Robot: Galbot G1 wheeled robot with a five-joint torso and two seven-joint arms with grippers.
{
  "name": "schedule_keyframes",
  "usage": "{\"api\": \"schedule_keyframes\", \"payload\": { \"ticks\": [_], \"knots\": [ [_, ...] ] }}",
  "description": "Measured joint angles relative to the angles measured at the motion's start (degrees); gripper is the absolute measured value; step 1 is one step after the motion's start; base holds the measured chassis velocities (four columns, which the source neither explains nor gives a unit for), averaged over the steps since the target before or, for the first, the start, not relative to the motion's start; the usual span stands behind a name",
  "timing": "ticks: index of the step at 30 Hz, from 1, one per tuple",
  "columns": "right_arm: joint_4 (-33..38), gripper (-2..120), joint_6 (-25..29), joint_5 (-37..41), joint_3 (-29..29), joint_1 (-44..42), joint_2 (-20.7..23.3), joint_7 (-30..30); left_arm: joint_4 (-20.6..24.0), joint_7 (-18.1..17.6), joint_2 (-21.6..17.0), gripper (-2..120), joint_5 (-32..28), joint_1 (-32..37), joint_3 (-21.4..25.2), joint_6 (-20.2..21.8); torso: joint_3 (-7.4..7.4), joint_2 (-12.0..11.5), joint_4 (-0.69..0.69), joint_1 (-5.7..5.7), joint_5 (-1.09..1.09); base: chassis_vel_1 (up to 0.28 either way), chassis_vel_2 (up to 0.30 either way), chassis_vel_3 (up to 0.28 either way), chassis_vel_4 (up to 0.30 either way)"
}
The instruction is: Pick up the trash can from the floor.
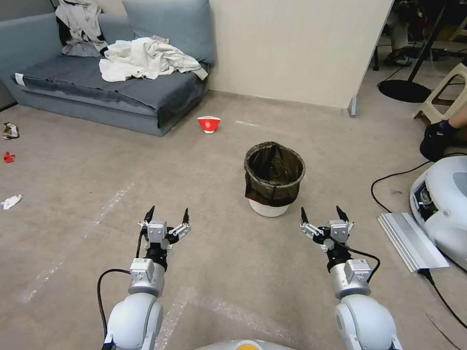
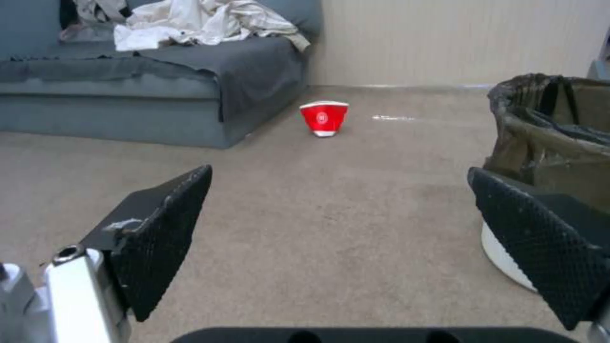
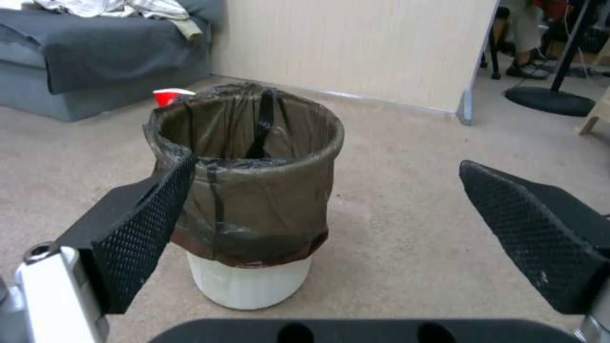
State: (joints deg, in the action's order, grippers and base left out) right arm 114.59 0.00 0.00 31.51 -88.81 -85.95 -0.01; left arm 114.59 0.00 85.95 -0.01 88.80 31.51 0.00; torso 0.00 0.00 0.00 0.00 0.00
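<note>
Left hand [image 1: 167, 214] sits low in my head view, about 7 o'clock from the bin, fingers spread apart, holding nothing. Right hand [image 1: 321, 214] mirrors it at about 5 o'clock from the bin, fingers likewise spread and empty. Both hover above the floor [image 1: 219, 262], level with each other, palms forward.

From the left wrist, I see the two dark pads [image 2: 162, 238] wide open with bare floor between them; the bin [image 2: 553, 138] stands just past the pad on that hand's inner side. From the right wrist, the bin [image 3: 251, 190] stands upright, partly overlapped by one pad [image 3: 137, 233]; the other pad is well clear of it. No contact that I can see.

Bin [image 1: 273, 177]: white, round, dark bag folded over the rim, standing on the floor ahead of the hands, between them but nearer the right one. Inside looks empty, though the bag folds hide the bottom.

Beyond it, at 11 o'clock, a red-and-white bowl [image 1: 208, 124] lies on the floor near the corner of a grey sofa [image 1: 97, 92]. Pale cloth [image 1: 146, 58] is heaped on the sofa seat. A beige wall [image 1: 292, 48] sits at 12 o'clock behind the bin.
</note>
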Motion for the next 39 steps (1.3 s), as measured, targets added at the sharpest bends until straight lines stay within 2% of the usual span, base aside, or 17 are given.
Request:
{"api": "schedule_keyframes", "payload": {
  "ticks": [18, 21, 23, 25, 26, 28, 30, 32, 35, 36, 38, 39],
  "knots": [
    [0.0, 100, 0.0, 0.0, 0.0, -0.1, 0.0, 0.0, 0.9, 0.1, 0.0, 100, -0.2, 0.5, 0.2, 0.3, 0.00, 0.0, -0.01, 0.00, 0.00, 0.000, 0.000, 0.000, 0.000],
    [1.2, 100, -0.3, 0.3, 0.1, -0.5, 0.0, 0.0, 6.5, 1.6, 0.6, 100, -2.5, 3.9, 1.4, 2.4, 0.00, 0.0, 0.01, 0.00, 0.00, 0.000, 0.000, 0.000, 0.000],
    [1.8, 100, -0.5, 0.4, 0.2, -0.8, 0.0, 0.0, 8.1, 1.9, 0.8, 100, -3.1, 4.9, 1.8, 2.9, 0.00, 0.0, 0.02, 0.00, 0.01, 0.000, 0.000, 0.000, 0.000],
    [6.1, 100, -1.9, 1.6, 0.6, -2.7, -0.1, 0.1, 13.1, 3.2, 1.3, 100, -5.1, 8.0, 3.0, 4.8, 0.00, 0.0, -0.01, 0.00, -0.01, 0.000, 0.000, 0.000, 0.000],
    [6.1, 100, -1.9, 1.6, 0.6, -2.7, -0.1, 0.1, 13.1, 3.2, 1.3, 100, -5.1, 8.0, 3.0, 4.8, 0.00, 0.0, -0.01, 0.00, -0.01, 0.000, 0.000, 0.000, 0.000],
    [10.6, 100, -3.5, 2.8, 1.1, -4.8, -0.2, 0.3, 18.0, 4.3, 1.8, 100, -7.1, 11.0, 4.1, 6.7, 0.00, 0.0, -0.01, 0.00, 0.00, 0.000, 0.000, 0.000, 0.000],
    [12.3, 100, -4.1, 3.3, 1.3, -5.5, -0.2, 0.4, 19.6, 4.7, 2.0, 100, -7.7, 12.0, 4.5, 7.2, 0.00, 0.0, 0.00, 0.00, 0.00, 0.000, 0.000, 0.000, 0.000],
    [15.6, 100, -5.3, 4.2, 1.7, -7.0, -0.2, 0.5, 23.1, 5.6, 2.3, 100, -9.0, 14.1, 5.3, 8.5, 0.00, 0.0, -0.01, 0.00, 0.01, 0.000, 0.000, 0.000, 0.000],
    [18.0, 100, -5.7, 5.0, 1.9, -8.0, -0.3, 0.5, 24.3, 7.0, 1.9, 100, -9.1, 16.5, 6.5, 5.4, -0.01, 0.0, 0.00, -0.01, 0.00, 0.000, 0.000, 0.000, 0.000],
    [18.7, 100, -5.4, 5.8, 2.1, -8.5, -0.2, 0.4, 24.2, 7.4, 1.7, 100, -8.9, 17.0, 6.8, 4.0, 0.00, 0.0, 0.05, 0.00, 0.02, 0.000, 0.000, 0.000, 0.000],
    [21.4, 100, -4.2, 8.1, 2.6, -9.9, -0.2, -0.1, 23.8, 7.5, 1.5, 100, -8.8, 17.3, 7.1, 2.8, 0.00, 0.0, 0.01, 0.00, 0.06, 0.000, 0.000, 0.000, 0.000],
    [23.6, 100, -3.2, 9.8, 3.1, -10.9, -0.1, -0.5, 23.4, 7.5, 1.5, 100, -8.8, 17.5, 7.1, 1.8, 0.00, 0.0, -0.01, 0.00, -0.09, 0.000, 0.000, 0.000, 0.000]
  ]
}}
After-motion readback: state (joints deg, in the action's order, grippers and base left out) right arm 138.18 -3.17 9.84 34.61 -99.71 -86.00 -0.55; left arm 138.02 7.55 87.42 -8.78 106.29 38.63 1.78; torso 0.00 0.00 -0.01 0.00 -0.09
